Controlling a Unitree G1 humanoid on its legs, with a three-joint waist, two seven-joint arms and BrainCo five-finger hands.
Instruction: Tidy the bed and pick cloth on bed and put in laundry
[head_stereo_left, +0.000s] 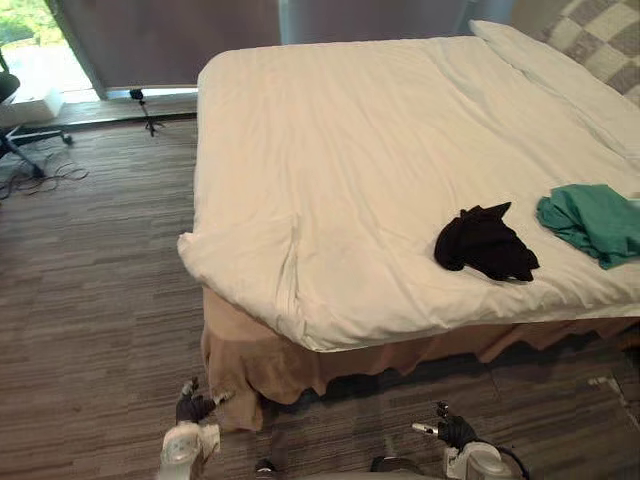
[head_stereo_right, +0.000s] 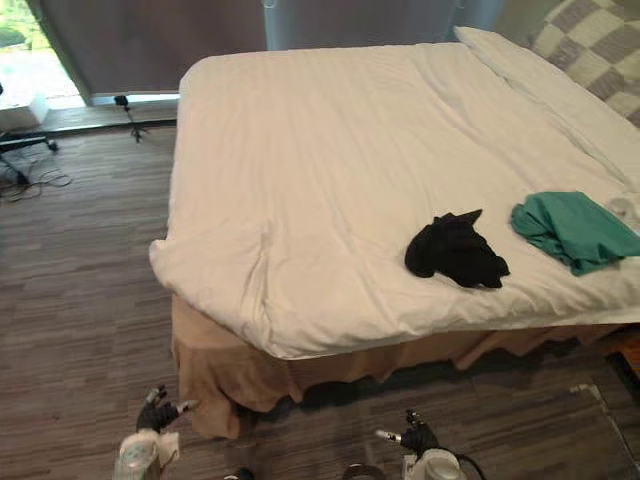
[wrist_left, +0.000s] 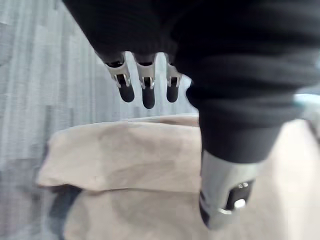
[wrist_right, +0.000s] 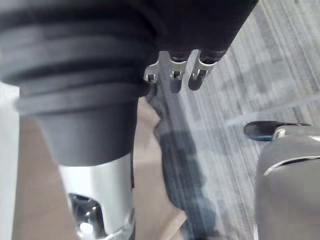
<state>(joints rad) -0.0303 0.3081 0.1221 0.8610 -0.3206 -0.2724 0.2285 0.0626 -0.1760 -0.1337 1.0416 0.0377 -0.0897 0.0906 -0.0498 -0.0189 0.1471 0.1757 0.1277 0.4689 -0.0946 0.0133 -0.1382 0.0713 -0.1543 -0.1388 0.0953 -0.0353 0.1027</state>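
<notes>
Fingers (wrist_left: 148, 96) straight, empty on left hand (head_stereo_left: 192, 408), right hand (head_stereo_left: 452, 431); bed (head_stereo_left: 350, 150) holds two cloths: one black cloth (head_stereo_left: 485, 245), one green cloth (head_stereo_left: 597, 220).

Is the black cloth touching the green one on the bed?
Apart. The right eye view shows a strip of white duvet between the black cloth and the green cloth.

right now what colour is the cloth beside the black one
The cloth is teal green, best seen in the right eye view.
</notes>
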